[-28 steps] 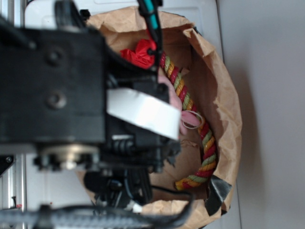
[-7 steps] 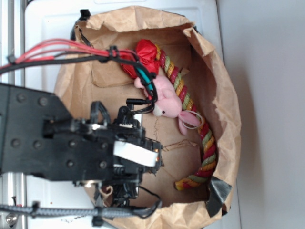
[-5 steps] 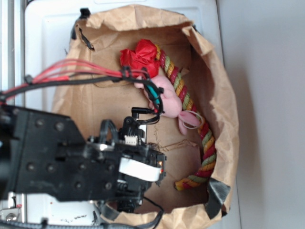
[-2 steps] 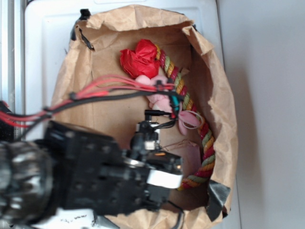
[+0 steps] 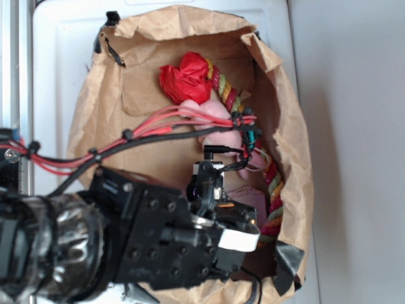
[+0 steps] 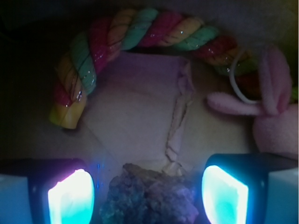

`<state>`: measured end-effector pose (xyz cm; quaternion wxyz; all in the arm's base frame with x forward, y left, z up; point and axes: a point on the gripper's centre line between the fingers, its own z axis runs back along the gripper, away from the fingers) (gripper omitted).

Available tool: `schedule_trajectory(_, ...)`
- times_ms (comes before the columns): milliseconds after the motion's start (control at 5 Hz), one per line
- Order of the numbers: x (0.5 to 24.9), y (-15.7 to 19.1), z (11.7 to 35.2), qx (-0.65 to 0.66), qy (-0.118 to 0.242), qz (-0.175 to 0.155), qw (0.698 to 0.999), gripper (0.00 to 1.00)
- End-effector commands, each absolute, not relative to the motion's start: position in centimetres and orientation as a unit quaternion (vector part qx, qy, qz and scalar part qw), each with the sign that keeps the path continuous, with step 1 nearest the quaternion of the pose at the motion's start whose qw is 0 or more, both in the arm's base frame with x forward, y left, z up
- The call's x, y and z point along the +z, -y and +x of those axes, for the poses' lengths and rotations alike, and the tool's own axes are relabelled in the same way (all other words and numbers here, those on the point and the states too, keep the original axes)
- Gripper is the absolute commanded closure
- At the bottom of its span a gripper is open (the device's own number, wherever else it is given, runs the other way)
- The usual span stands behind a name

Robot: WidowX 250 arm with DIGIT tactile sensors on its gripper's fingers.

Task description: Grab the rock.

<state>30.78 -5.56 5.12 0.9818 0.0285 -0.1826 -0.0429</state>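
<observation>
Basically, main risk: small dark grey-brown rough rock (image 6: 148, 195) is angular, so the glowing pads (image 6: 70, 197) could skate off a facet and squirt it out, or pinch the raised crease in the brown paper bag floor (image 6: 140, 116) just above it. Gripper (image 6: 147, 196) is spread wide, holding nothing. Rock sits bottom centre of the wrist frame, between the two fingers, gaps either side, not touching. Multicoloured braided rope (image 6: 140, 35) arcs across the top; pink plush rabbit (image 6: 275, 116) is at right edge, apart.

arm: moved right, deeper into paper bag (image 5: 285, 126); tool (image 6: 147, 193): now astride rock (image 6: 147, 198); rabbit (image 5: 218, 120): more hidden
</observation>
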Motion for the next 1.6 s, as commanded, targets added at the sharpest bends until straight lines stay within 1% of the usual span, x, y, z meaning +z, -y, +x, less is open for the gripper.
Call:
schedule_trajectory(0, 5.8, 6.5, 31.9, -0.049, 0.194, 0.031, 0.979, 0.0)
schedule_trajectory(200, 5.0, 6.0, 32.2, -0.043, 0.186, 0.044, 0.981, 0.0)
schedule_trajectory(400, 4.6, 5.4, 32.8, -0.035, 0.178, 0.049, 0.982, 0.0)
schedule_trajectory(600, 4.9, 5.2, 33.1, -0.026, 0.178, 0.043, 0.983, 1.0)
schedule_trajectory(800, 5.5, 4.8, 33.2, -0.021, 0.186, 0.035, 0.982, 1.0)
schedule_trajectory(1200, 5.7, 4.7, 33.0, -0.023, 0.187, 0.03, 0.982, 1.0)
schedule_trajectory(1400, 5.9, 4.6, 33.1, -0.024, 0.188, 0.026, 0.982, 0.0)
